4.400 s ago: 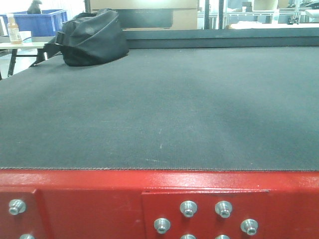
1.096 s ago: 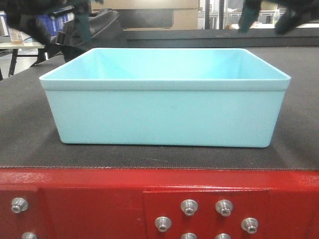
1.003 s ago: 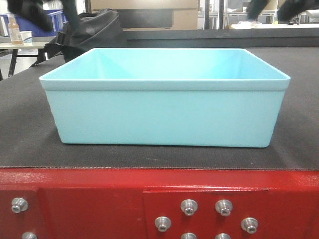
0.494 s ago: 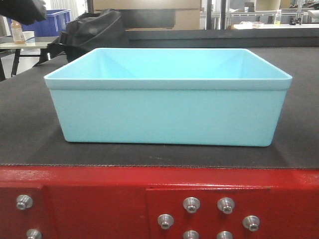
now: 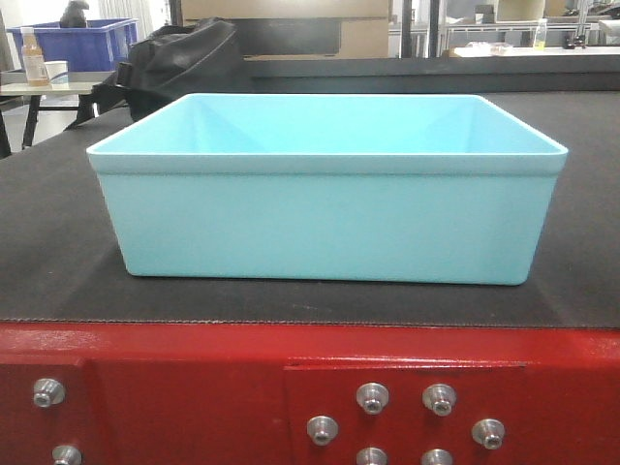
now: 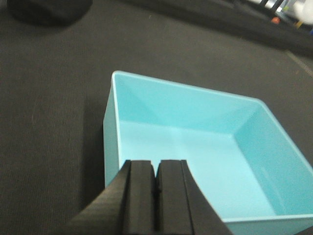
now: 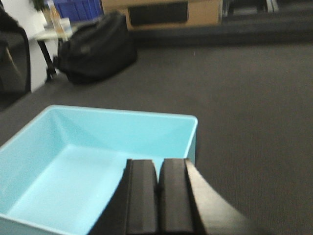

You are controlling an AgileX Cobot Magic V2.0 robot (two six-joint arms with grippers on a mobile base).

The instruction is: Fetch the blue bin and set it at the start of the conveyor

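The left gripper (image 6: 155,196) had its two black fingers pressed tight together with nothing between them, up above the near left corner of the blue bin (image 5: 327,189), and the right gripper (image 7: 157,196) was squeezed closed and empty too, over the bin's near right side. The bin sat flat on the dark belt of the conveyor start (image 5: 58,271), close behind the red frame (image 5: 184,387) with its silver bolts (image 5: 371,397). It had nothing in it and no words on it; a black bag (image 5: 184,63) lay farther back on the belt.
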